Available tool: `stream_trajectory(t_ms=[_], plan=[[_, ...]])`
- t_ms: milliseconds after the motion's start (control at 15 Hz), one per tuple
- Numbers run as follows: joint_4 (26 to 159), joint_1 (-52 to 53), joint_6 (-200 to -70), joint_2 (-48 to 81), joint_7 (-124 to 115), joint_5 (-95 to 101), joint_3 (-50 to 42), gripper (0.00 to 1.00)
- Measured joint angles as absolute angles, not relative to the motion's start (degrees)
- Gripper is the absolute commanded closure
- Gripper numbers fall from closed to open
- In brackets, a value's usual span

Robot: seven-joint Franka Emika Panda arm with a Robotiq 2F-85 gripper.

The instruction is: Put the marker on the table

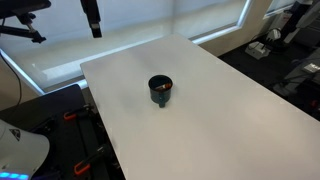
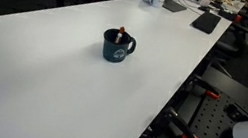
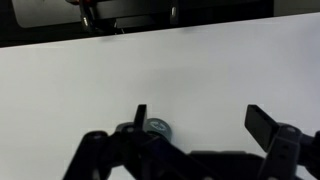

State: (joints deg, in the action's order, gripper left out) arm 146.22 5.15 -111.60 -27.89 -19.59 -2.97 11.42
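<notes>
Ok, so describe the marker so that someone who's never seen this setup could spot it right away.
Start with the large white table. Near its middle stands a dark blue mug with a handle. The marker stands inside the mug with its tip poking above the rim. It is thin and reddish-orange, while the mug around it is round and dark.

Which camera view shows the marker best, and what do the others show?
An exterior view: there the marker pokes its reddish end above the rim of the cup. In an exterior view looking down, the marker is only a faint fleck inside the cup. The wrist view shows just the cup by the open gripper.
</notes>
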Motion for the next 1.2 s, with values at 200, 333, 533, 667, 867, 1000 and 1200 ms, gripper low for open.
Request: stream_trajectory(t_ms=[200, 333, 533, 667, 867, 1000, 1200], plan=[[146.5, 5.0, -111.9, -27.4, -19.2, -2.9, 10.7, 0.00], [146.4, 5.1, -111.9, -27.5, -19.3, -2.9, 11.4, 0.00], [146.4, 4.8, -111.9, -27.2, -19.4, -2.8, 11.2, 0.00], [146.5, 3.9, -111.9, -26.3, -19.4, -2.4, 10.3, 0.00], [146.3, 1.4, -112.1, -23.9, -19.1, -0.5, 7.6, 0.00], [145.8, -0.3, -112.6, -21.9, -18.2, 1.0, 5.6, 0.00], [144.6, -1.3, -112.9, -19.7, -17.1, 1.3, 4.1, 0.00]])
